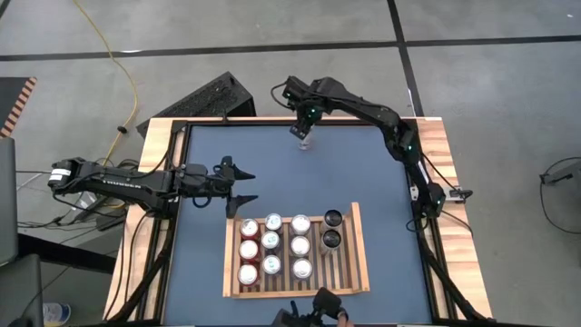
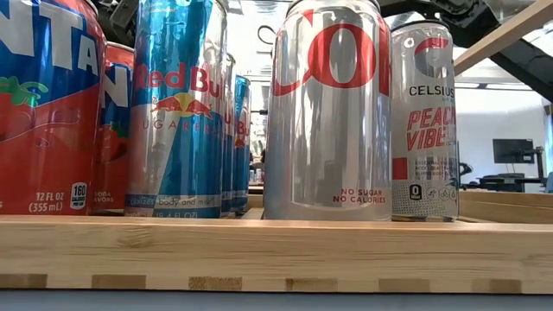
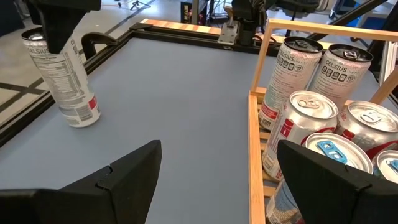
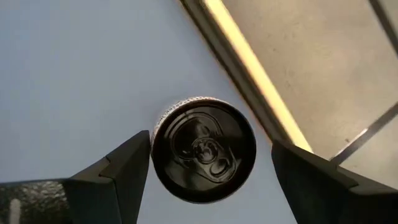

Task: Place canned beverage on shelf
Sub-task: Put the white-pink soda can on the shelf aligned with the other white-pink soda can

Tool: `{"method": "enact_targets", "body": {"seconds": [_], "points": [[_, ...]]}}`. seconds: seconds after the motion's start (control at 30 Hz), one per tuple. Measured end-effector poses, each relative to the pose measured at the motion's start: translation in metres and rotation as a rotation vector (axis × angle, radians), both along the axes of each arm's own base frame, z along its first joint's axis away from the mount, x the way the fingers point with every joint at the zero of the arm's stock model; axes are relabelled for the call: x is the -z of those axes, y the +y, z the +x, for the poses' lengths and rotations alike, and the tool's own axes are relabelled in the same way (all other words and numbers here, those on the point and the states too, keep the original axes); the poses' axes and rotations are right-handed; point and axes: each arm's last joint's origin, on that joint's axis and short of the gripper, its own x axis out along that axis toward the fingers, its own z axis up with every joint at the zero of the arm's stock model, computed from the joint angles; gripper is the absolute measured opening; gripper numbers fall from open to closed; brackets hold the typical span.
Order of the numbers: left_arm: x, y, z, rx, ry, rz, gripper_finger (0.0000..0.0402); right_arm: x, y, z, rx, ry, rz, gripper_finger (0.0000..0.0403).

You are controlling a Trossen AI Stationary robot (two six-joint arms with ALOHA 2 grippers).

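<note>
A slim white canned beverage (image 1: 304,143) (image 3: 65,81) stands on its base on the blue tabletop near the far edge. My right gripper (image 1: 302,132) (image 4: 210,142) hangs over it, open and pointing steeply down, one finger on either side of the can's dark top (image 4: 204,149). The shelf (image 1: 360,245) (image 2: 276,246) (image 3: 254,155), a light-wood slatted tray, lies at the near middle. Several cans (image 1: 272,241) stand upright in it. My left gripper (image 1: 247,183) (image 3: 217,146) waits open and about level, left of the shelf's far corner, with nothing between its fingers. My right gripper comes at the can from above, with its fingers astride the top rim. One finger (image 4: 127,165) stands right against the rim (image 4: 154,134), and I cannot tell whether it touches. The other finger (image 4: 298,174) is clearly apart from the can.
Bare blue tabletop (image 1: 300,186) lies between the lone can and the shelf. The shelf's near right-hand corner (image 1: 349,268) holds no cans. A black ribbed object (image 1: 209,95) sits off the table's far left corner, and a dark camera mount (image 1: 318,313) sits at the near edge.
</note>
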Motion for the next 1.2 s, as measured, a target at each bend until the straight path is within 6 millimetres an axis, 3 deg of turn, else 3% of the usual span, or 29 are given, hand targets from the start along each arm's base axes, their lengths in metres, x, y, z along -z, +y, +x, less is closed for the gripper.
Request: {"method": "enact_targets", "body": {"seconds": [0.23, 0.57, 0.9, 1.03, 1.2], "points": [[0.000, 0.000, 0.000, 0.000, 0.000, -0.001, 0.0307, 0.003, 0.001, 0.001, -0.016, -0.013, 0.030, 0.0315], [0.000, 0.000, 0.000, -0.003, -0.003, -0.014, 0.0307, 0.021, 0.003, 0.003, -0.067, 0.044, 0.043, 0.0273], [0.000, 0.000, 0.000, -0.003, 0.003, -0.014, 0.0307, 0.021, 0.011, 0.008, -0.195, 0.092, -0.001, 0.0180], [0.002, 0.000, -0.001, -0.003, 0.020, -0.015, 0.0307, 0.018, 0.018, 0.009, -0.301, 0.136, -0.029, 0.0176], [0.003, 0.000, -0.001, -0.003, 0.035, -0.015, 0.0307, 0.013, 0.039, 0.011, -0.559, 0.234, -0.045, 0.0177]]}}
